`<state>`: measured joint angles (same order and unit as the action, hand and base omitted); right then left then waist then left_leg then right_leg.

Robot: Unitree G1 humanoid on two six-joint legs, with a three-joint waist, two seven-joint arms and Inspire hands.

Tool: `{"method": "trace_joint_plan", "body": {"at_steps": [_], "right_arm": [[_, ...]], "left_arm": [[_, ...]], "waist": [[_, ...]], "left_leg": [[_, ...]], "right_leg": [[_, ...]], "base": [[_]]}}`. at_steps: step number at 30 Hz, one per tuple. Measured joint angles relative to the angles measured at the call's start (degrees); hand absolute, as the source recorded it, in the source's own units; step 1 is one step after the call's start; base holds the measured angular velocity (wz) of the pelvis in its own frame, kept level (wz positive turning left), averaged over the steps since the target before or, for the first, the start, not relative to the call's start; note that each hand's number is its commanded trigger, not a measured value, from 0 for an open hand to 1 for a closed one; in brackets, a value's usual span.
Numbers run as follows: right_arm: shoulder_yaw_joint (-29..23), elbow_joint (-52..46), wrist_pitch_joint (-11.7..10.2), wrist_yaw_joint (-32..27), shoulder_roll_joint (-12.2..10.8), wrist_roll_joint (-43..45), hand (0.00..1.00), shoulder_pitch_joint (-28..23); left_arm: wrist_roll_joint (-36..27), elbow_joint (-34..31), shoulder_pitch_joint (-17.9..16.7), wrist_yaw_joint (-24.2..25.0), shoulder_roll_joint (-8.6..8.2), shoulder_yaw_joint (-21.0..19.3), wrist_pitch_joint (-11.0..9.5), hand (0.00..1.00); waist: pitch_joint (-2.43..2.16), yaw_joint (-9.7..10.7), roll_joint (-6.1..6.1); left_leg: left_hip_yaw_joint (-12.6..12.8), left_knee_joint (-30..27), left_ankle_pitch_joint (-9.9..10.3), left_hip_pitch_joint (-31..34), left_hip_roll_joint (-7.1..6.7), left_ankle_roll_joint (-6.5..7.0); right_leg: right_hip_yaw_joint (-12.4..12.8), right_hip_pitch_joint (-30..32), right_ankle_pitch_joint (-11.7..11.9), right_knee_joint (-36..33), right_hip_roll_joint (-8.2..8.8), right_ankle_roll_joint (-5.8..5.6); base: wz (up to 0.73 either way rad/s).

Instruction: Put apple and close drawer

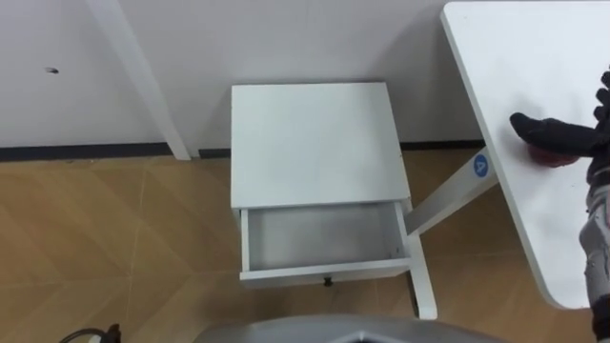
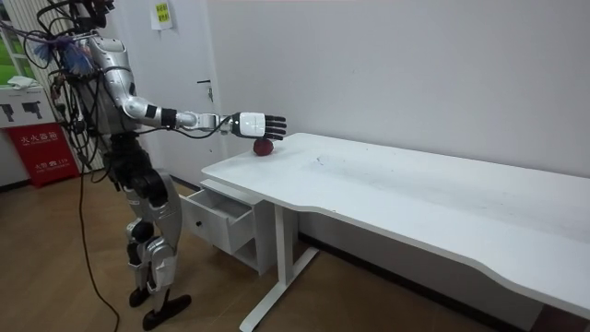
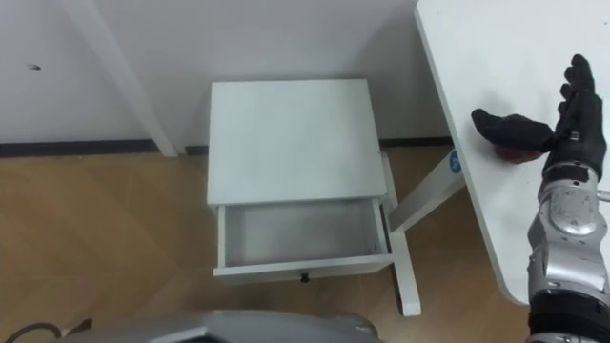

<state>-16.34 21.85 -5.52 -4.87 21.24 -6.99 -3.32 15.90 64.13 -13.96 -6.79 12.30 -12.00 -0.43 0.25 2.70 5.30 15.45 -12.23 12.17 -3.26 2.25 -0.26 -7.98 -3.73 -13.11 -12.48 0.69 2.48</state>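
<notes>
A red apple point(image 3: 516, 152) lies near the corner of the white table point(image 1: 534, 57), mostly covered by my right hand point(image 3: 570, 126). That hand is held out over the apple with its fingers straight and the thumb across the fruit; it is open, and whether it touches the apple is unclear. In the room view the apple point(image 2: 263, 147) sits just under the hand point(image 2: 258, 124). Below and to the left, the white cabinet point(image 1: 315, 143) has its drawer point(image 1: 324, 273) pulled out and empty. I stand upright in front of the cabinet.
The table's slanted white leg point(image 1: 448, 200) runs down beside the drawer's right side to a foot on the wooden floor. A white wall and a slanted white post point(image 1: 143, 76) stand behind the cabinet. A red sign point(image 2: 41, 148) stands behind me.
</notes>
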Motion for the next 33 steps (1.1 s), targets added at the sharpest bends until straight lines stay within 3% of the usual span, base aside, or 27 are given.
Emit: {"method": "trace_joint_plan", "body": {"at_steps": [7, 15, 25, 27, 33], "right_arm": [[1.33, 1.0, -0.01, 0.06, -0.05, 1.1, 0.0, -0.02], [1.76, 2.43, -0.83, 0.17, -0.17, 2.75, 0.0, -0.11], [3.0, 7.33, -0.96, 1.4, -0.67, 3.1, 0.0, -1.92], [3.85, 7.33, -2.37, 1.33, -0.85, 3.28, 0.0, -2.38], [3.83, 8.71, -3.74, 1.26, -0.86, 4.98, 0.0, -2.36]], "left_arm": [[0.01, 0.0, 0.26, 0.0, 0.03, 0.0, -0.11, 0.0], [-0.03, 0.02, 0.65, 0.22, 0.08, 0.06, -0.1, 0.0], [-0.13, 2.44, 0.42, 0.28, 0.37, 2.21, -0.21, 0.0], [-0.05, 2.56, 0.1, 0.27, 0.34, 2.34, -0.22, 0.0], [0.01, 2.36, -0.23, 0.21, 0.43, 2.17, -0.43, 0.0]], "waist": [[-0.18, -0.04, 0.17], [-0.63, -0.33, -0.5], [-0.63, -0.23, -0.38], [-0.58, -0.17, -0.59], [-0.48, -0.16, -0.77]], "left_leg": [[-0.11, 0.0, 0.0, 0.01, 0.04, 0.0], [-0.14, -0.34, 0.0, -0.1, 0.14, 0.0], [-0.18, -0.54, 0.06, -0.13, 0.09, 0.1], [-0.16, -0.55, 0.06, -0.12, 0.1, 0.1], [-0.18, -0.54, 0.06, -0.19, 0.1, 0.1]], "right_leg": [[-0.02, -0.02, 0.0, -0.01, -0.03, 0.0], [-0.04, -0.18, 0.07, -0.19, -0.02, 0.07], [0.03, -0.16, 0.08, -0.03, 0.02, 0.09], [0.1, -0.15, 0.08, -0.03, 0.02, 0.09], [0.01, -0.24, 0.08, 0.0, 0.01, 0.09]], "base": [[0.0], [0.0], [0.0], [0.0], [0.0]]}}
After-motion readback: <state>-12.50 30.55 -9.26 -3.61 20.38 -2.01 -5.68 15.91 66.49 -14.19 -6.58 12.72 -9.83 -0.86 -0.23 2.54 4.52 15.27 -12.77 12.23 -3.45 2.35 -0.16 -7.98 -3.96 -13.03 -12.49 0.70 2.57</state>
